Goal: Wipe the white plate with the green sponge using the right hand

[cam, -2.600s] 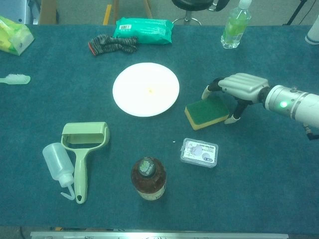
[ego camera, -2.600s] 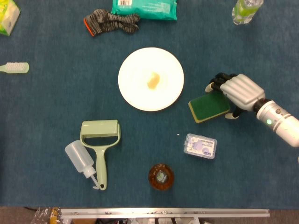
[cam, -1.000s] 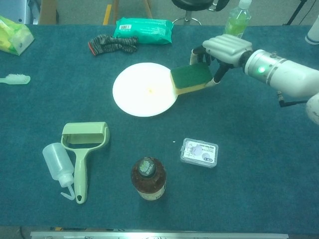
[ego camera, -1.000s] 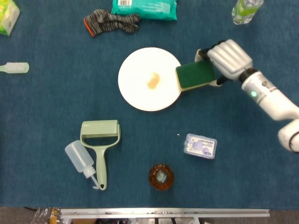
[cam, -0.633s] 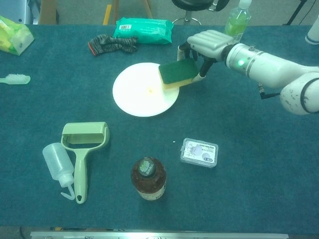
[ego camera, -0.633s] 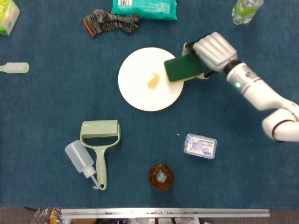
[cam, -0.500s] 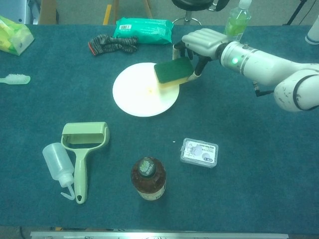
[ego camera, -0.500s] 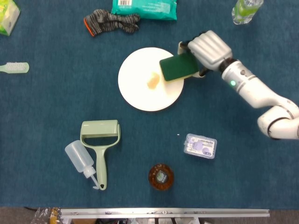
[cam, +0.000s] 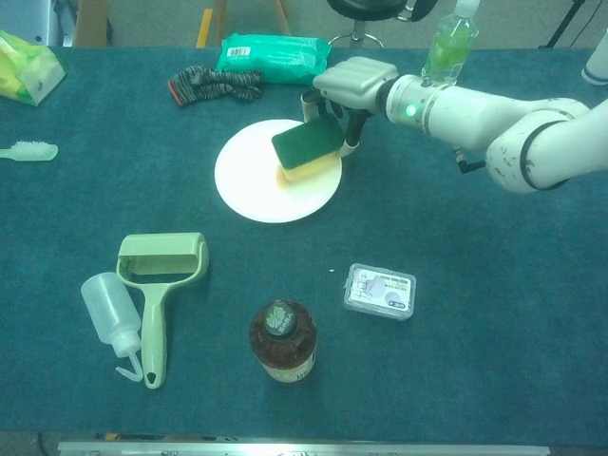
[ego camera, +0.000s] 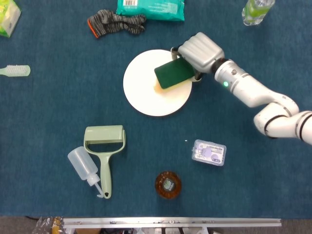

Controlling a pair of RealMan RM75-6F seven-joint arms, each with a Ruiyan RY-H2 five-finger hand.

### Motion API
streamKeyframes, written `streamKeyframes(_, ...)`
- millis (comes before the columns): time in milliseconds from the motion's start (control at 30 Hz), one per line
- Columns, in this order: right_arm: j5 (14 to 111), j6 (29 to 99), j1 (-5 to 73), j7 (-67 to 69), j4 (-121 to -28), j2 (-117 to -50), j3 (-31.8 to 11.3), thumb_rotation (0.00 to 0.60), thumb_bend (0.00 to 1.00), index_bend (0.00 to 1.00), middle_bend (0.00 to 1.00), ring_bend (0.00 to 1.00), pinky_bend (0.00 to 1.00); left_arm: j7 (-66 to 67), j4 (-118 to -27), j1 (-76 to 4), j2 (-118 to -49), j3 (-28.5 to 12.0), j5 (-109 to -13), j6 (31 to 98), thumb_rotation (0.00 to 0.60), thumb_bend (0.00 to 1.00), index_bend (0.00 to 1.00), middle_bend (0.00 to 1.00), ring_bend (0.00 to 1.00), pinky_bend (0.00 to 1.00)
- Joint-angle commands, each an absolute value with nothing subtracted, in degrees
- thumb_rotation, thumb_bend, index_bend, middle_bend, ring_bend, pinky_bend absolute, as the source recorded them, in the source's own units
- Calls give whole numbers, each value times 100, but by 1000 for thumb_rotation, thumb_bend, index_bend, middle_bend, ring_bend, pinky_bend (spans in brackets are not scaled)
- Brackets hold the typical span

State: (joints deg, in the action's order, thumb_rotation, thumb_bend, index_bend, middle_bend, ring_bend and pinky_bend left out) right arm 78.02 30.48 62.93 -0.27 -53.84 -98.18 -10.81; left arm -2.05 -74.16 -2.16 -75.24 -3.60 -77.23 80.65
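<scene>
The white plate (ego camera: 144, 92) (cam: 249, 180) lies mid-table. My right hand (ego camera: 200, 51) (cam: 351, 81) holds the green sponge (ego camera: 173, 73) (cam: 306, 145), dark green on top with a yellow underside, over the plate's right half near its centre. The sponge covers most of the small yellow smear; I cannot tell whether it touches the plate. My left hand is in neither view.
A grey glove (ego camera: 116, 22) and teal packet (ego camera: 151, 8) lie behind the plate, a green bottle (cam: 448, 47) at back right. In front are a roller (ego camera: 105, 151), squeeze bottle (ego camera: 84, 165), brown jar (ego camera: 168, 184) and clear box (ego camera: 208, 152). A brush (ego camera: 14, 71) lies far left.
My right hand picked the sponge up from the cloth right of the plate and has carried it leftward over the plate, now covering the smear.
</scene>
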Motion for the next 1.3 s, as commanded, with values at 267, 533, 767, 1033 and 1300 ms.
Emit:
streamKeyframes(267, 7675, 2853, 6620, -180, -4989, -10158, -1136, 600, 112, 394, 522, 466, 384, -346, -7294, -186, -7578, -349, -7728, 8043, 600, 358, 420, 336, 298, 455)
streamKeyframes(533, 7679, 2713, 6836, -133, -4599, -10411, -1123, 600, 112, 394, 522, 466, 384, -537, -7129, -144, -7638, -334, -7722, 8012, 600, 357, 420, 336, 297, 455)
streamKeyframes(767, 7714, 2660, 6867, -125, -4484, -10457, -1025, 600, 112, 394, 522, 466, 384, -677, -7006, -114, -7669, -323, -7740, 8003, 600, 358, 420, 336, 298, 455)
streamKeyframes(1033, 7661, 2696, 6737, -292, -4631, -10277, -907, 600, 112, 394, 522, 466, 384, -667, -6990, -128, -7695, -339, -7763, 7998, 600, 357, 420, 337, 298, 455)
streamKeyframes(1300, 7423, 2752, 6560, -714, -4881, -9994, -851, 600, 112, 394, 522, 466, 384, -577, -7069, -148, -7706, -341, -7788, 7991, 600, 358, 420, 337, 297, 455)
